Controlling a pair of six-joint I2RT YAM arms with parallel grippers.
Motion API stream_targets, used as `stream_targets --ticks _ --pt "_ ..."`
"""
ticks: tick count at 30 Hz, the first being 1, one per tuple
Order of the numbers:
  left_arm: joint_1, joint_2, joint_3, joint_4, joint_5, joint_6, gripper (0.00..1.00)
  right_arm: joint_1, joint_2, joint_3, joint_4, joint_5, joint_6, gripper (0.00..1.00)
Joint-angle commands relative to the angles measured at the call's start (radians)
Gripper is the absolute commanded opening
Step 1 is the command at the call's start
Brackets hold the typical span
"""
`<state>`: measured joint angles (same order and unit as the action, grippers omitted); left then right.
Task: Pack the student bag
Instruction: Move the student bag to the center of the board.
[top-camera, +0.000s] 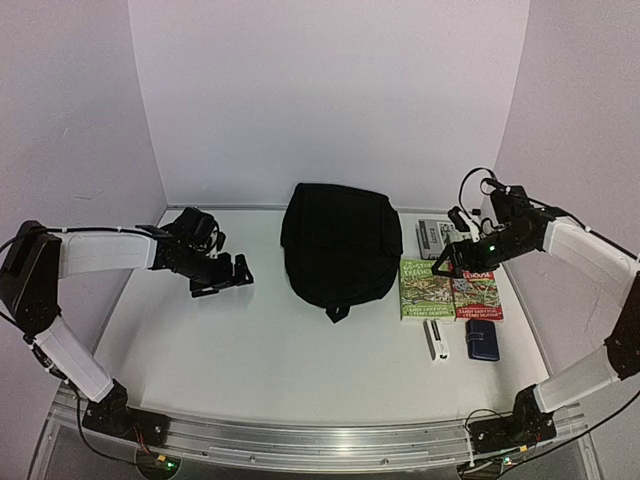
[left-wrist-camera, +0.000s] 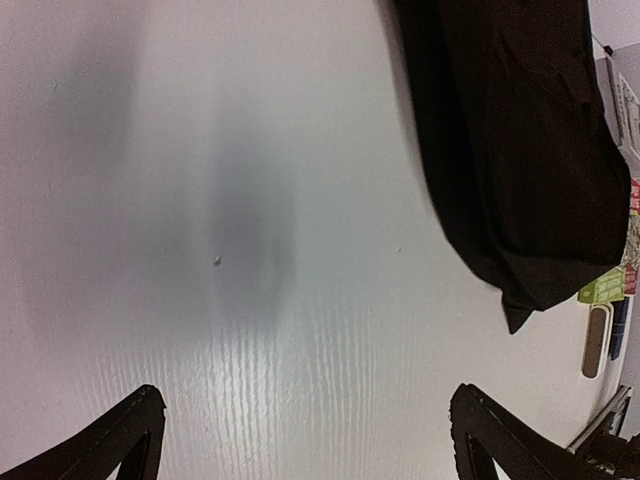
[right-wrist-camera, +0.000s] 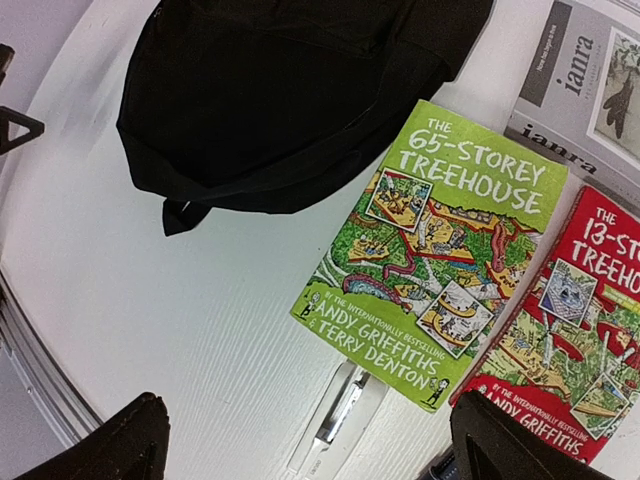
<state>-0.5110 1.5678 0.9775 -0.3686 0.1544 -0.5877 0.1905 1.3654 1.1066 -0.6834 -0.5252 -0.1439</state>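
The student bag is a large black backpack lying flat and zipped at the table's middle back, its small loop toward the front. It also shows in the left wrist view and the right wrist view. My left gripper is open and empty, left of the bag, over bare table. My right gripper is open and empty, above a green book and a red book right of the bag. The green book and red book lie side by side.
A grey magazine lies behind the books, also in the right wrist view. A white pen case and a small dark-blue case lie in front of them. White walls close the back and sides.
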Motion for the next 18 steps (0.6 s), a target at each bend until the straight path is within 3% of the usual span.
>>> stream_targets --ticks 1,8,15,18 --pt "-0.001 0.102 0.202 -0.003 0.025 0.057 1.0 -0.001 0.093 0.104 0.008 -0.017 0.021 0.98" --pt "-0.001 0.386 0.645 -0.077 0.055 0.1 1.0 0.001 0.225 0.205 0.023 -0.05 0.087 0.98" --pt "0.004 0.718 1.133 -0.212 0.064 0.107 1.0 0.002 0.218 0.178 0.035 -0.049 0.1 0.98" --pt "0.013 0.829 1.264 -0.232 0.095 0.096 1.0 0.001 0.199 0.148 0.04 -0.052 0.098 0.98"
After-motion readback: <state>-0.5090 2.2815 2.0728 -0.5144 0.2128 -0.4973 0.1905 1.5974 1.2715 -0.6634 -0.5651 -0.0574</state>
